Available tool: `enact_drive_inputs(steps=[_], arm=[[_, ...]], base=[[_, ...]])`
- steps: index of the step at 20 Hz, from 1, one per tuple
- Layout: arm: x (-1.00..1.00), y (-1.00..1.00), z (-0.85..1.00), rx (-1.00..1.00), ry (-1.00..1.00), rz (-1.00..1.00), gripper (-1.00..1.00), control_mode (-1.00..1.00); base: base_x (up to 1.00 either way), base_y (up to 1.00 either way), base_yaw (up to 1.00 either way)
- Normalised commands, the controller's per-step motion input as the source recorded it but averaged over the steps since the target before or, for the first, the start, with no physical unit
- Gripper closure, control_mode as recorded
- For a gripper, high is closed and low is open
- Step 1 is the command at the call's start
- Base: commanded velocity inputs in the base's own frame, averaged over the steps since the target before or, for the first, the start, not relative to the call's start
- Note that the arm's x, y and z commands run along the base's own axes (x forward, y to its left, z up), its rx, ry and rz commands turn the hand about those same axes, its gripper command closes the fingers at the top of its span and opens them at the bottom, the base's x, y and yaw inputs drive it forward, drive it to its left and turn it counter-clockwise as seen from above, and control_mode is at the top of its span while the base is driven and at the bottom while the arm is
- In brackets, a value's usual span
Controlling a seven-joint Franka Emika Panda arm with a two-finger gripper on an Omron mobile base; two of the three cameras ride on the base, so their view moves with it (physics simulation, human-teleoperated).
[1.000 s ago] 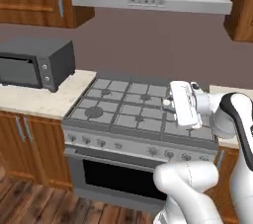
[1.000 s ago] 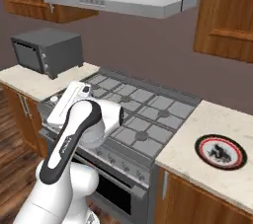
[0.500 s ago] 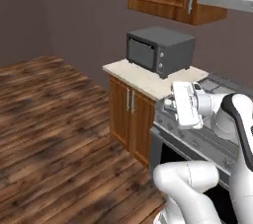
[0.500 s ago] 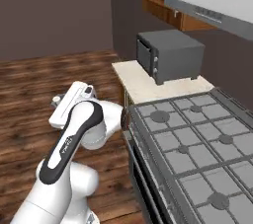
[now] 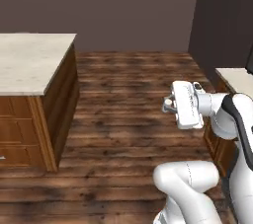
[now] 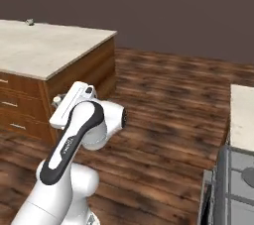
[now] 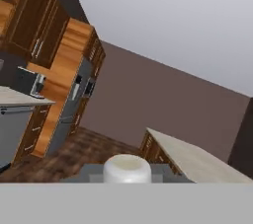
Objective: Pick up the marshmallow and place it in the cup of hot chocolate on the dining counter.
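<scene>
Wood-floored kitchen w/ beige dining counter (image 6: 44,50) at left. Robot's gripper (image 5: 170,105) is held up mid-air, apparently gripping the white marshmallow (image 7: 127,168); jaws look closed on it. Carry step: next needs approaching a small object, maybe the cup (image 6: 30,22), near counter's far edge.

floor: dark wood plank floor (image 5: 128,104) across the open middle | wall: plain grey-brown wall (image 6: 149,6) behind | right edge: short beige countertop (image 6: 242,115) beside a gas stove (image 6: 233,189) | hand view: tall wooden cabinets (image 7: 59,70) and a dark appliance (image 7: 29,82) on a counter
</scene>
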Motion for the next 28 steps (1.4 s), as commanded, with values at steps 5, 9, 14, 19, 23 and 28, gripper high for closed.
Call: enact_drive_inputs(steps=[5,9,14,19,23,28], arm=[[0.0,0.0,0.0,0.0,0.0,0.0,1.0,1.0],[0.0,0.0,0.0,0.0,0.0,0.0,1.0,1.0],[0.0,0.0,0.0,0.0,0.0,0.0,1.0,1.0],[0.0,0.0,0.0,0.0,0.0,0.0,1.0,1.0],[0.0,0.0,0.0,0.0,0.0,0.0,1.0,1.0],[0.0,0.0,0.0,0.0,0.0,0.0,1.0,1.0]], base=[[0.0,0.41,0.96],[0.73,0.08,0.83],[1.0,-0.34,0.7],[0.8,-0.73,0.59],[0.2,-1.0,0.5],[0.0,-1.0,0.49]])
